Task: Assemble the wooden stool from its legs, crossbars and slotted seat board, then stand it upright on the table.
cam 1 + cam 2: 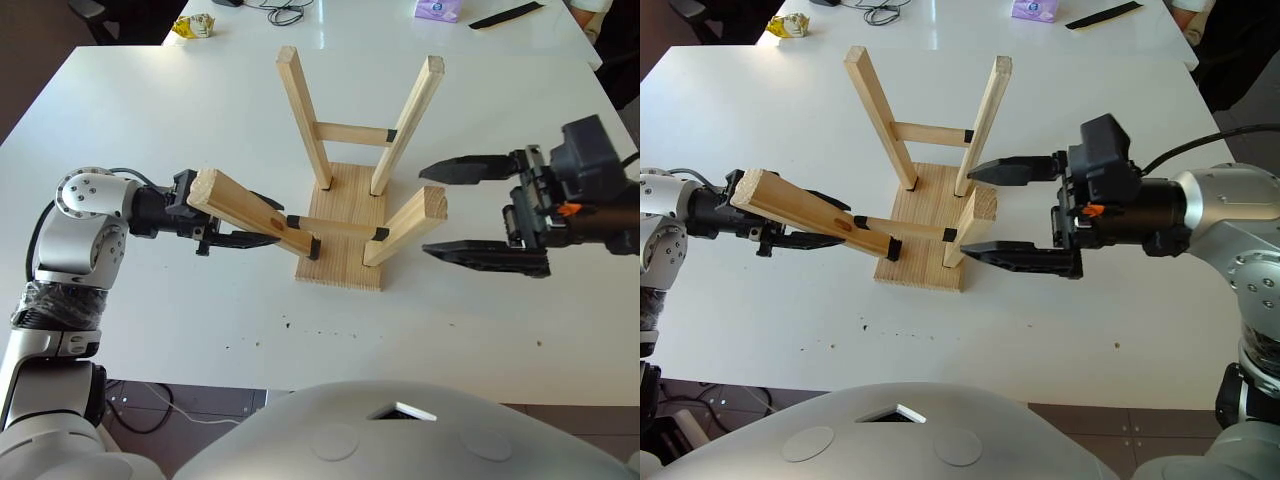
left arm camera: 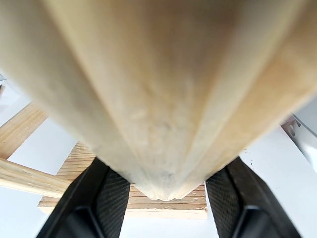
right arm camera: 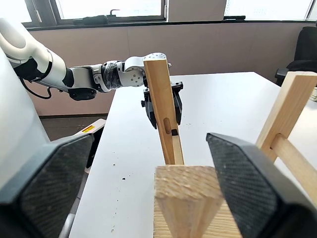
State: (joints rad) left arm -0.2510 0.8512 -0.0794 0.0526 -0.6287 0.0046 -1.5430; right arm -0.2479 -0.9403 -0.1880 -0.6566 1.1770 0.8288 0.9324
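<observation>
On white table [image 1: 150, 120], upturned square-legged wooden stool [image 1: 340, 265]

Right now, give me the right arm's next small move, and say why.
Probably shut the right end effector on the near right leg: its fingers stand open on either side of that leg's top end. The left end effector is already shut on the near left leg, and the seat board lies flat on the table.

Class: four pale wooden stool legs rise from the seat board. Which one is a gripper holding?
The near leg on the robot's left, tilted outward and clamped in the left gripper. No other leg is gripped; the right gripper is open.
</observation>
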